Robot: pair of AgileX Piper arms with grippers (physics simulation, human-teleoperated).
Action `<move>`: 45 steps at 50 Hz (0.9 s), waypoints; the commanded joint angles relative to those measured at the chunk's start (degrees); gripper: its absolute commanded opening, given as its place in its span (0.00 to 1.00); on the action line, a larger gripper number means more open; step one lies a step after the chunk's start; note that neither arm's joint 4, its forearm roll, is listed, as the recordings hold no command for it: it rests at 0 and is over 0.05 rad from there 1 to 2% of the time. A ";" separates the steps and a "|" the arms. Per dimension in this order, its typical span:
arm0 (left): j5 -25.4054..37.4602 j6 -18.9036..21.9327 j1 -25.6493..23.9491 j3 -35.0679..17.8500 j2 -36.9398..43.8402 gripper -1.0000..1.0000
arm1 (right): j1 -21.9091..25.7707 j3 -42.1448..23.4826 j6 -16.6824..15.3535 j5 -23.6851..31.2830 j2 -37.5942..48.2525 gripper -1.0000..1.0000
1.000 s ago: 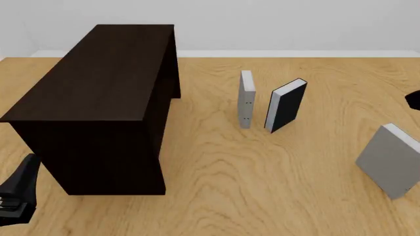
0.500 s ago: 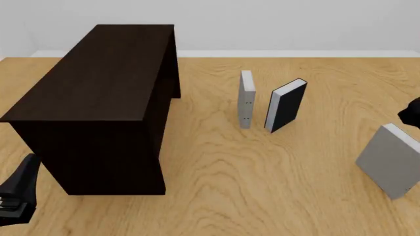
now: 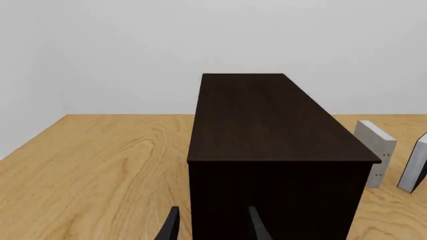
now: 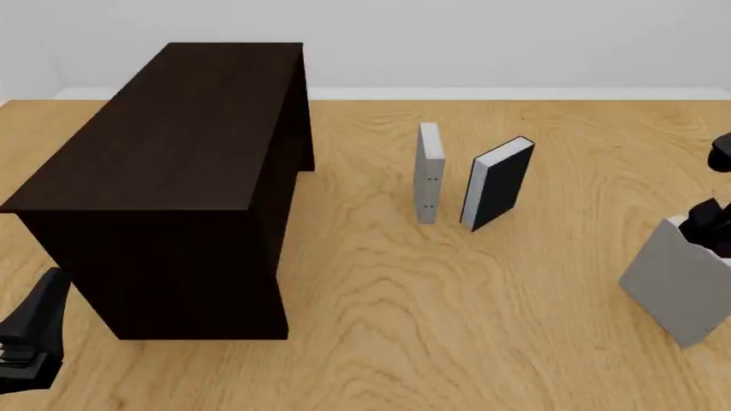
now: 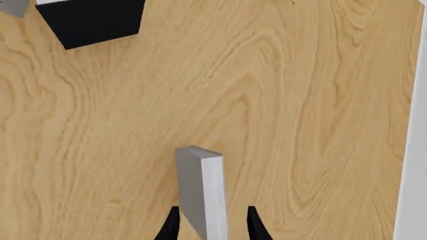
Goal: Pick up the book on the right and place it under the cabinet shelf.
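A pale wood-grain table [image 4: 377, 325] runs back to a plain white wall, with the dark brown, flat-topped cabinet [image 4: 171, 163] at the left. The book [image 4: 676, 282], smooth matte light grey, stands upright at the right edge, its spread running toward the near right, with no writing to read. The right gripper [image 5: 209, 223] straddles its top edge, fingers apart on either side; the left gripper [image 3: 209, 227] hangs open near the cabinet.

The table [image 4: 377, 308] is smooth grained light wood, the cabinet shelf [image 4: 171, 128] matt dark wood.
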 commanded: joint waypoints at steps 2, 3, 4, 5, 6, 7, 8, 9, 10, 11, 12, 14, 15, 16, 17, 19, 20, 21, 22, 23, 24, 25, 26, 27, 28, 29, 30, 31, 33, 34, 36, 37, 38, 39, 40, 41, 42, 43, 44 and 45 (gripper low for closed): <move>0.00 0.00 0.00 0.00 0.00 1.00 | -3.03 2.62 -2.77 -4.29 3.08 1.00; 0.00 0.00 0.00 0.00 0.00 1.00 | -3.50 2.45 -3.01 -4.84 3.58 1.00; 0.00 0.00 0.00 0.00 0.00 1.00 | -3.86 2.46 -3.33 -5.49 4.17 1.00; 0.00 0.00 0.00 0.00 0.00 1.00 | -3.92 2.53 -3.20 -5.80 4.65 1.00; 0.00 0.00 0.00 0.00 0.00 1.00 | -3.92 2.53 -3.20 -5.80 4.66 1.00; 0.00 0.00 0.00 0.00 0.00 1.00 | -4.06 2.77 -3.22 -6.45 5.10 1.00; 0.00 0.00 0.00 0.00 0.00 1.00 | -3.97 3.11 -3.15 -6.71 5.37 1.00; 0.00 0.00 0.00 0.00 0.00 1.00 | -3.90 3.53 -3.13 -7.14 5.55 1.00; 0.00 0.00 0.00 0.00 0.00 1.00 | -3.90 3.54 -3.13 -7.15 5.55 1.00; 0.00 0.00 0.00 0.00 0.00 1.00 | -3.85 4.05 -3.24 -7.87 5.86 1.00; 0.00 0.00 0.00 0.00 0.00 1.00 | -3.55 4.34 -3.08 -7.97 5.97 1.00; 0.00 0.00 0.00 0.00 0.00 1.00 | -3.14 4.64 -2.90 -8.15 6.04 1.00; 0.00 0.00 0.00 0.00 0.00 1.00 | -3.29 4.66 -2.96 -8.31 6.24 1.00; 0.00 0.00 0.00 0.00 0.00 1.00 | -3.29 4.66 -2.96 -8.32 6.24 1.00; 0.00 0.00 0.00 0.00 0.00 1.00 | -3.27 4.73 -3.14 -8.29 6.17 1.00; 0.00 0.00 0.00 0.00 0.00 1.00 | -3.03 4.71 -2.95 -7.84 5.93 1.00; 0.00 0.00 0.00 0.00 0.00 1.00 | -2.84 4.73 -2.76 -7.74 5.76 1.00; 0.00 0.00 0.00 0.00 0.00 1.00 | -2.84 4.73 -2.76 -7.74 5.76 1.00; 0.00 0.00 0.00 0.00 0.00 1.00 | -2.86 4.70 -2.67 -7.88 5.65 1.00; 0.00 0.00 0.00 0.00 0.00 1.00 | -2.95 4.86 -2.61 -8.06 5.78 1.00; 0.00 0.00 0.00 0.00 0.00 1.00 | -2.95 4.86 -2.61 -8.07 5.78 1.00; 0.00 0.00 0.00 0.00 0.00 1.00 | -2.66 5.24 -2.37 -8.15 5.64 1.00; 0.00 0.00 0.00 0.00 0.00 1.00 | -2.99 5.46 -2.62 -8.65 5.74 1.00; 0.00 0.00 0.00 0.00 0.00 1.00 | -2.99 5.46 -2.62 -8.66 5.74 1.00; 0.00 0.00 0.00 0.00 0.00 1.00 | -2.89 5.64 -2.35 -8.88 5.87 1.00; 0.00 0.00 0.00 0.00 0.00 1.00 | -2.64 6.05 -2.26 -8.91 5.82 1.00; 0.00 0.00 0.00 0.00 0.00 1.00 | -2.76 6.32 -2.43 -9.34 5.86 1.00; 0.00 0.00 0.00 0.00 0.00 1.00 | -2.82 6.41 -2.48 -9.48 5.97 1.00; 0.00 0.00 0.00 0.00 0.00 1.00 | -2.91 6.48 -2.54 -9.67 6.01 1.00; 0.00 0.00 0.00 0.00 0.00 1.00 | -2.82 6.46 -2.39 -9.52 6.08 1.00; 0.00 0.00 0.00 0.00 0.00 1.00 | -2.74 6.37 -2.42 -9.77 6.06 1.00; 0.00 0.00 0.00 0.00 0.00 1.00 | -2.74 6.37 -2.42 -9.77 6.06 1.00; 0.00 0.00 0.00 0.00 0.00 1.00 | -2.84 6.24 -2.37 -9.99 6.22 1.00; 0.00 0.00 0.00 0.00 0.00 1.00 | -2.81 6.34 -2.34 -10.00 6.33 1.00; 0.00 0.00 0.00 0.00 0.00 1.00 | -2.42 6.59 -2.10 -10.00 6.28 1.00; 0.00 0.00 0.00 0.00 0.00 1.00 | -2.35 6.82 -2.01 -10.34 6.42 1.00; 0.00 0.00 0.00 0.00 0.00 1.00 | -2.35 6.82 -2.01 -10.35 6.42 1.00; 0.00 0.00 0.00 0.00 0.00 1.00 | -2.45 6.99 -2.14 -10.70 6.58 1.00; 0.00 0.00 0.00 0.00 0.00 1.00 | -2.24 7.04 -1.76 -10.83 6.82 1.00; 0.00 0.00 0.00 0.00 0.00 1.00 | -2.24 7.04 -1.76 -10.84 6.82 1.00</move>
